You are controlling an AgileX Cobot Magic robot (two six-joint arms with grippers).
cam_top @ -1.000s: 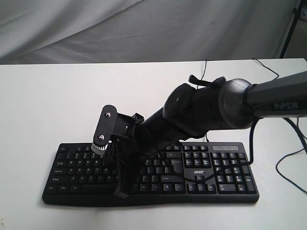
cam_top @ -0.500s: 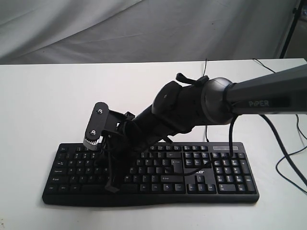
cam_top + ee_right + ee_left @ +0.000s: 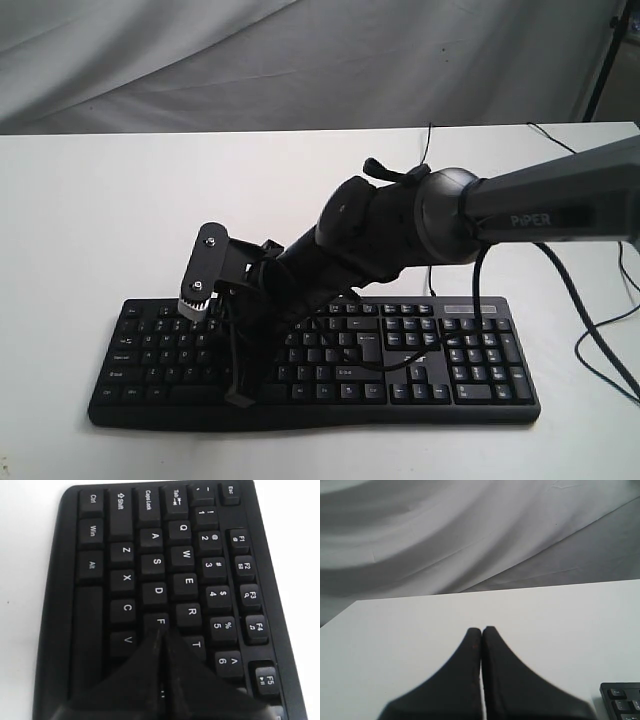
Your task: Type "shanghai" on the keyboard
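The wide black keyboard [image 3: 420, 372] lies near the front of the white table [image 3: 100, 200]. My right arm reaches across it toward its left half. The right gripper [image 3: 238, 398] points down, shut and holding nothing, low over the letter keys. In the right wrist view the right gripper [image 3: 162, 632] has its tips at the near edge of the F key [image 3: 160, 621], on the keyboard [image 3: 125, 555]; contact cannot be told. My left gripper [image 3: 481, 629] is shut and empty over bare table, with a corner of the keyboard [image 3: 622, 701] beside it. The exterior view does not show the left gripper.
Thin black cables [image 3: 600, 345] trail over the table to the right of the keyboard, and another cable [image 3: 430, 140] runs back behind it. A grey cloth backdrop [image 3: 300, 60] hangs behind the table. A dark stand leg [image 3: 605, 60] is at the far right.
The right arm has barely moved along the keyboard, keeping its shut gripper over the left letter keys.
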